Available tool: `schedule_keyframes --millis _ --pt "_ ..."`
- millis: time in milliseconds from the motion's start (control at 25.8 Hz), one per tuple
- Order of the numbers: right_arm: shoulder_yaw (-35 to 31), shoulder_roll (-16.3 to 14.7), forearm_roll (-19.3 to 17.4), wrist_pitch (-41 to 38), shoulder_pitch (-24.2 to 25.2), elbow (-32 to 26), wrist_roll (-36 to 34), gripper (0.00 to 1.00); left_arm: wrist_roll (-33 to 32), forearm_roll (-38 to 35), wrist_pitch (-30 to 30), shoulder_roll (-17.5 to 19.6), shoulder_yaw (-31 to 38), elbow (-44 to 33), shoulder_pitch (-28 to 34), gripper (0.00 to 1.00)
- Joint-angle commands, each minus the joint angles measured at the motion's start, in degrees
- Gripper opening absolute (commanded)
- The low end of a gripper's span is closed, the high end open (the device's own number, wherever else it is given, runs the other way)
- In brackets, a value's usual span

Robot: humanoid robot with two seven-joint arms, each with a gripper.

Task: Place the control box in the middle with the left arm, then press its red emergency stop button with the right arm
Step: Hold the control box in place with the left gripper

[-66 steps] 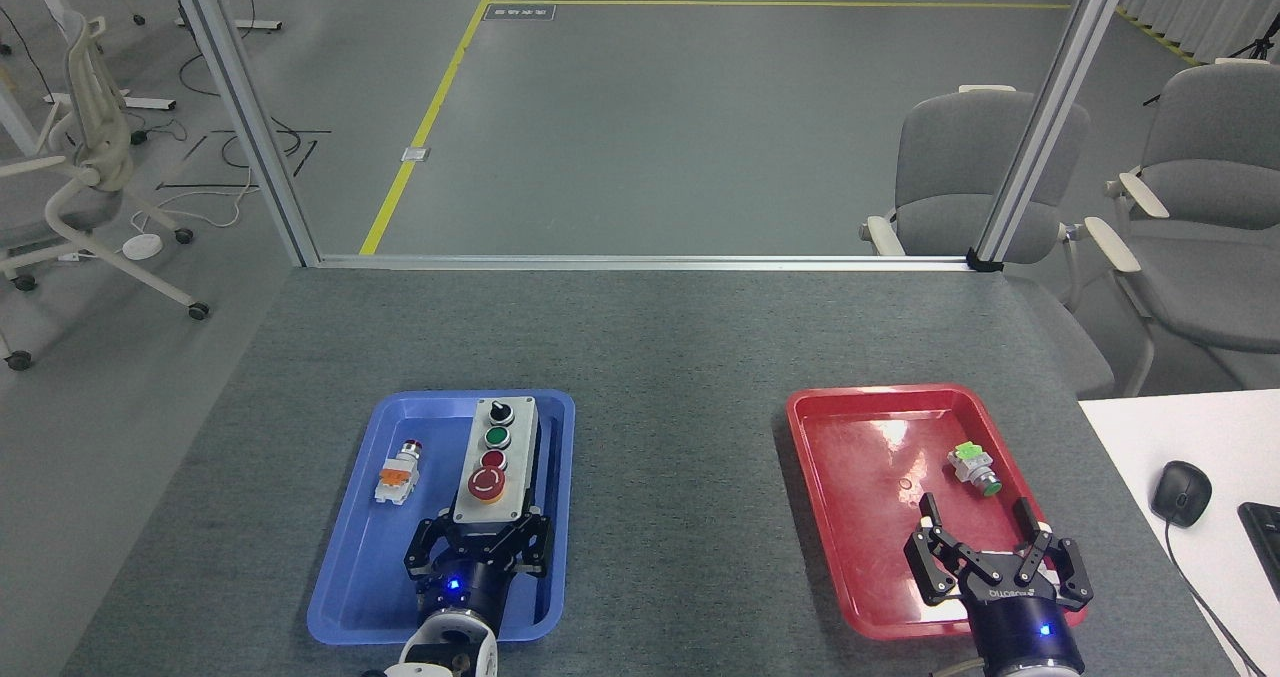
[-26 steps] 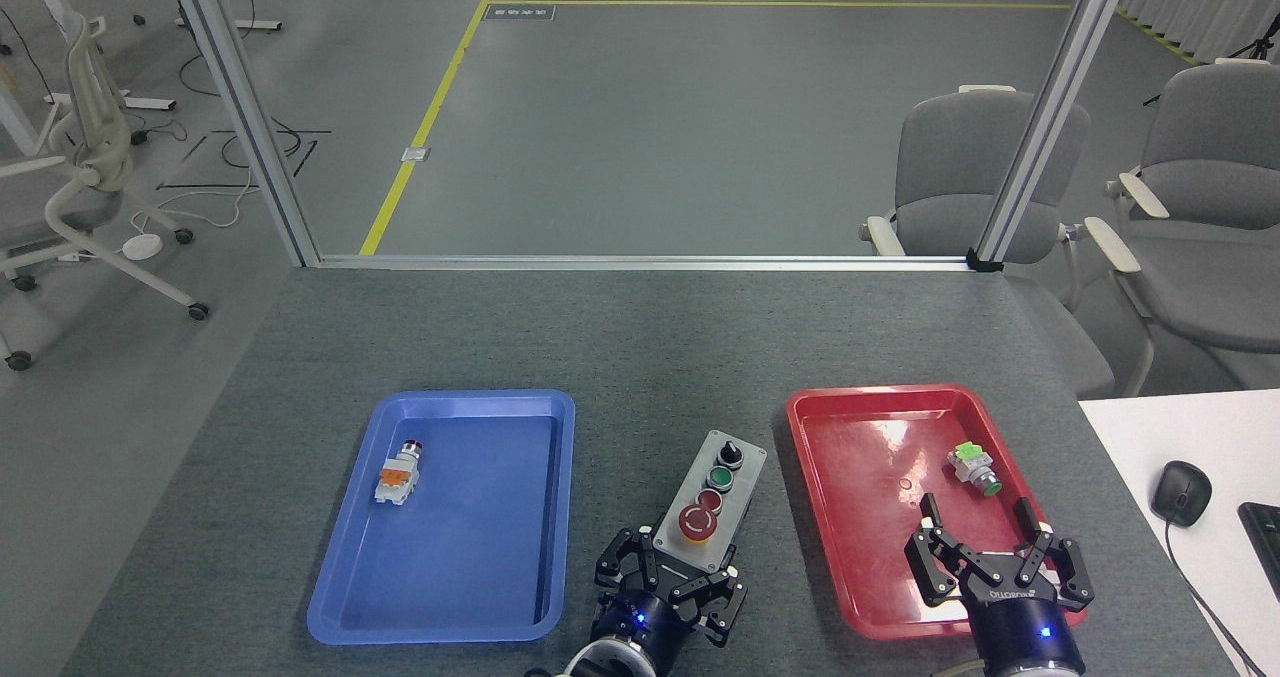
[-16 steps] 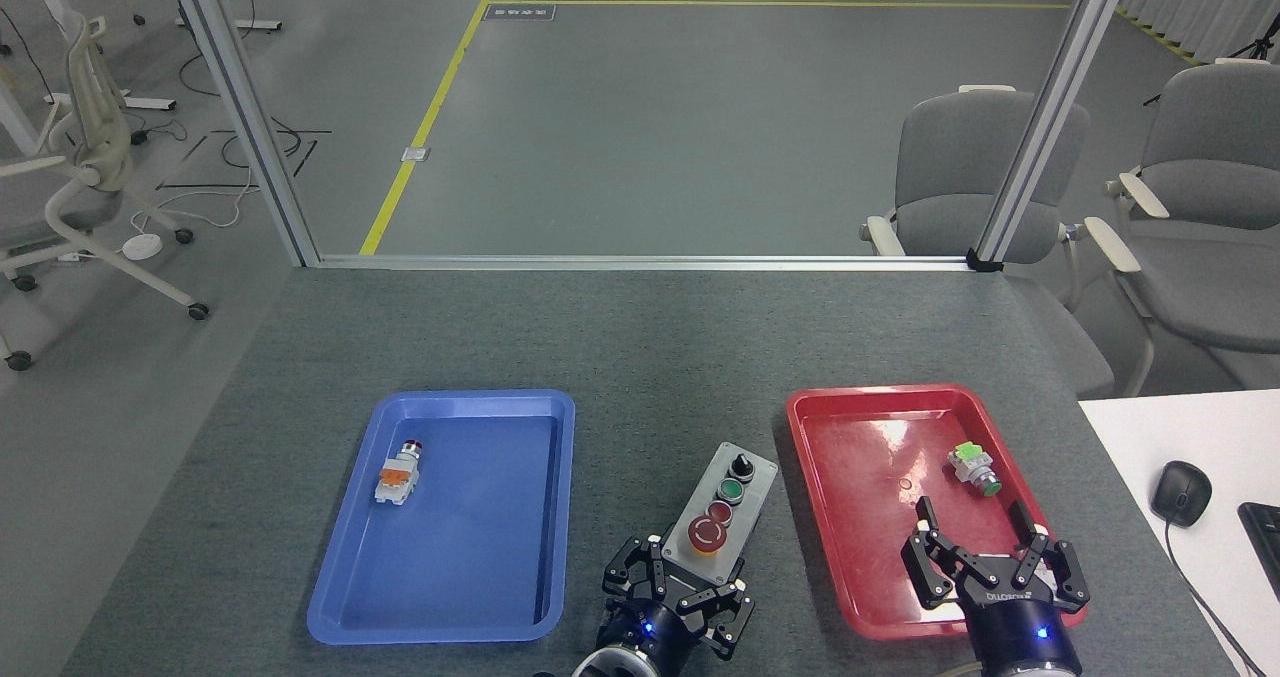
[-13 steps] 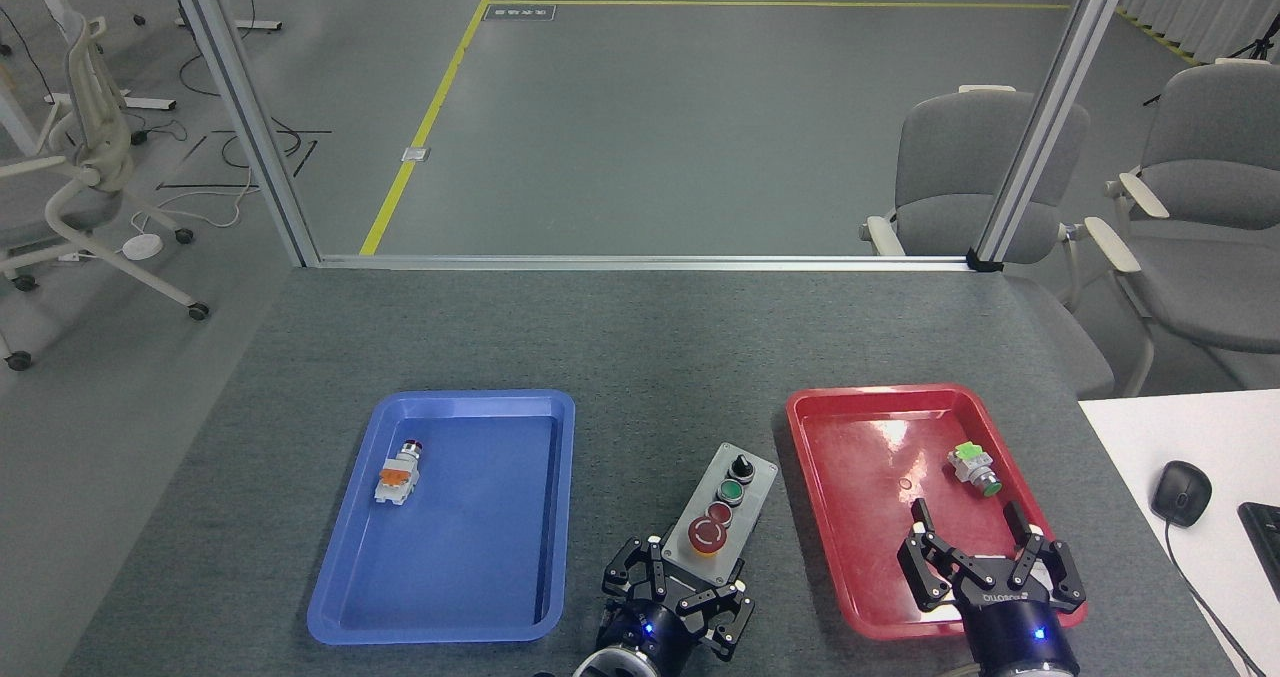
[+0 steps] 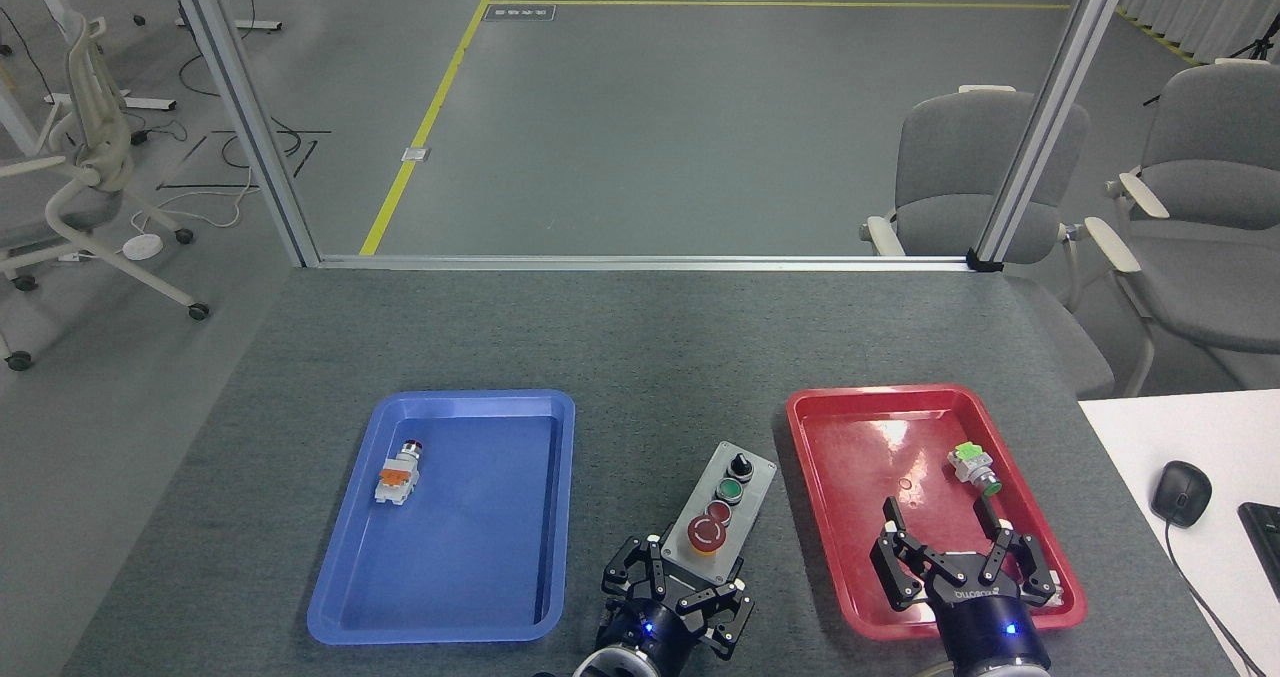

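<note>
Both claws show: left claw [image 5: 678, 589] hides the control box [image 5: 724, 500] near end, grip unclear; right claw [image 5: 948, 549] spread.

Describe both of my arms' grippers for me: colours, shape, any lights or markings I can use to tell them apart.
They are twins. The left gripper is a black claw with angular linked fingers on a black cylindrical wrist carrying a small blue light; a white section shows below it. The right gripper matches, with long black fingers, the same blue light, and small white lettering across its body, too small to read.
</note>
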Motion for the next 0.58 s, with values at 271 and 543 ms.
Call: schedule_keyframes --millis 271,543 --pt "0.93 0.14 -0.05 0.51 -0.14 -0.12 -0.47 0.98 0.25 0.00 0.13 0.09 0.18 -0.12 -0.05 0.90" --pt "2.24 0.31 -0.05 0.69 -0.14 -0.21 -0.38 0.98 0.16 0.00 0.05 0.17 0.35 -0.73 0.12 0.98"
